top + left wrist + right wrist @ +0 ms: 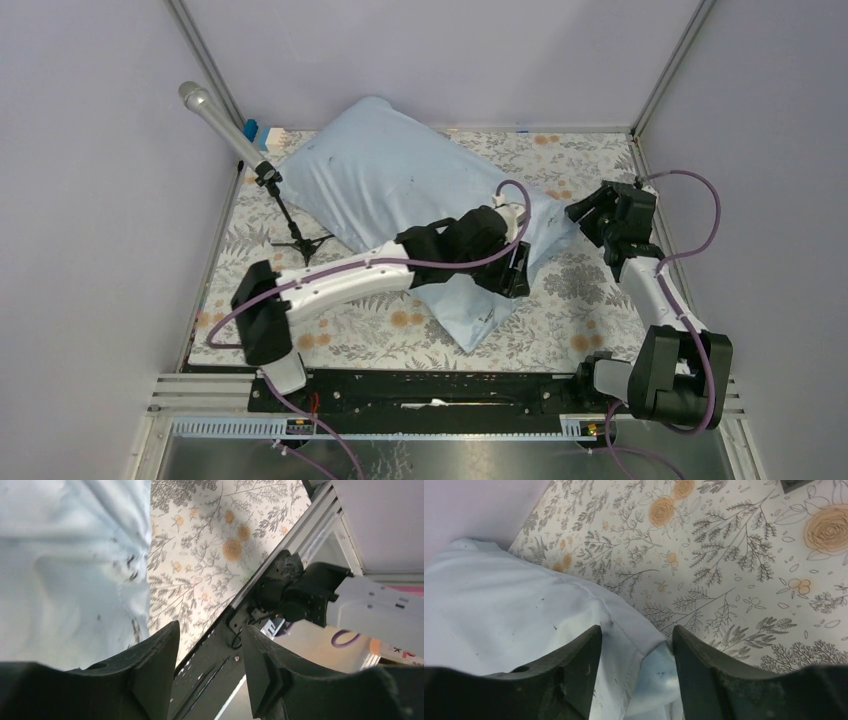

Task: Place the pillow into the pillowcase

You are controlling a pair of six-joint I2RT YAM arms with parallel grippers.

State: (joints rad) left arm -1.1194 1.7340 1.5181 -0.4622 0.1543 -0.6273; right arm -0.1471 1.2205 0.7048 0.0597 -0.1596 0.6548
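Observation:
The light-blue pillowcase [400, 190] lies plump and slanted across the floral cloth, its loose flat end [470, 310] pointing toward the near edge. No cream pillow shows in any view. My left gripper [515, 272] hovers over that near end, open; in the left wrist view nothing sits between the fingers of this gripper [210, 627], and the pillowcase [65, 570] lies off to their left. My right gripper [585, 215] is at the pillowcase's right corner, open. In the right wrist view this gripper [636, 629] straddles the stitched hem of the pillowcase [499, 615] without pinching it.
A microphone [213, 113] on a small black tripod [300, 243] stands at the back left, close to the pillowcase. The floral tablecloth [600, 300] covers the table. Metal frame posts and walls close in the sides. The right arm's base [300, 592] shows beyond the table's near rail.

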